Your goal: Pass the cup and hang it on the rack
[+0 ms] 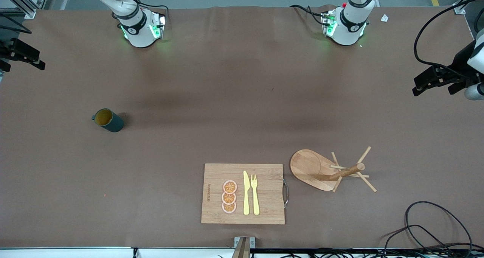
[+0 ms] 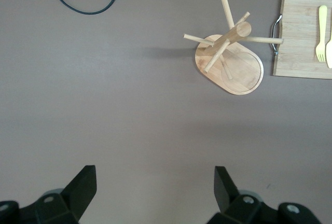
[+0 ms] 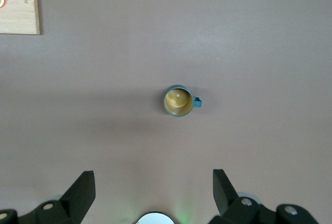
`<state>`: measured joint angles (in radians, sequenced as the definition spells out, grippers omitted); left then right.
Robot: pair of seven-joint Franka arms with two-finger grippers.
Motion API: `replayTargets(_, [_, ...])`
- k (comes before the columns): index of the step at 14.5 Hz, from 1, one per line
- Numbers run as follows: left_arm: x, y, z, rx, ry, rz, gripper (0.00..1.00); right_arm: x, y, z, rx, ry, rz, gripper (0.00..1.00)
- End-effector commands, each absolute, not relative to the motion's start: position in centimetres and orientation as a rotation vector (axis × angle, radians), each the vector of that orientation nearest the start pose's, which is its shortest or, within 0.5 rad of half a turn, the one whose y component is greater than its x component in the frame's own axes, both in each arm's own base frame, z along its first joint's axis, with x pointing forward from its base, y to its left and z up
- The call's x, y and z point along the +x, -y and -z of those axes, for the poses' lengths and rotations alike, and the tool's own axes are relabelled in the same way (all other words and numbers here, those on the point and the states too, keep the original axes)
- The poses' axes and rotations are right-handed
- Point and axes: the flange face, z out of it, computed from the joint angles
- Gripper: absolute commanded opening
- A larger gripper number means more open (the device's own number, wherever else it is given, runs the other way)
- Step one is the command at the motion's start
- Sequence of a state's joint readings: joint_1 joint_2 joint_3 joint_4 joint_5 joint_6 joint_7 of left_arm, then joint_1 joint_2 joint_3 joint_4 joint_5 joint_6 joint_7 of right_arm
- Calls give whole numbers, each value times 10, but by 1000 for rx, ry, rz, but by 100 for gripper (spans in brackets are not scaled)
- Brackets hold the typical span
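The cup, dark teal-grey with a yellow-orange inside, stands upright on the brown table toward the right arm's end. In the right wrist view the cup lies well below the right gripper, which is open and empty. The rack, a light wooden mug tree with an oval base and thin pegs, stands toward the left arm's end, nearer to the front camera than the cup. High above the table beside the rack, the left gripper hangs open and empty. Both grippers show at the front view's edges.
A wooden cutting board with a metal handle lies beside the rack, carrying a yellow knife, a yellow fork and orange slices. Black cables loop on the table at the left arm's end, near the front camera.
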<state>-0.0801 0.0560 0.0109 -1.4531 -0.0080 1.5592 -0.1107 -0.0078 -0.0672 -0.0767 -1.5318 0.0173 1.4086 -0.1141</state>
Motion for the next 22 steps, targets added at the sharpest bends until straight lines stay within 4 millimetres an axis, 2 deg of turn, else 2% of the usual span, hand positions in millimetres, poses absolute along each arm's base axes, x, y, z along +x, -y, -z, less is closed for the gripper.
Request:
replayTargets(1, [572,39,-651,-3138,48,92,100,507,43,-669,-3121,74,-82,100])
replayTargets(13, [572,38,-652,-3138,51,94,100,504,41,-667,-3119,-14,-125,100])
replayTargets(22, [571,38,-652,-3136,51,92,100,506,41,-667,-3138,17,-109,100])
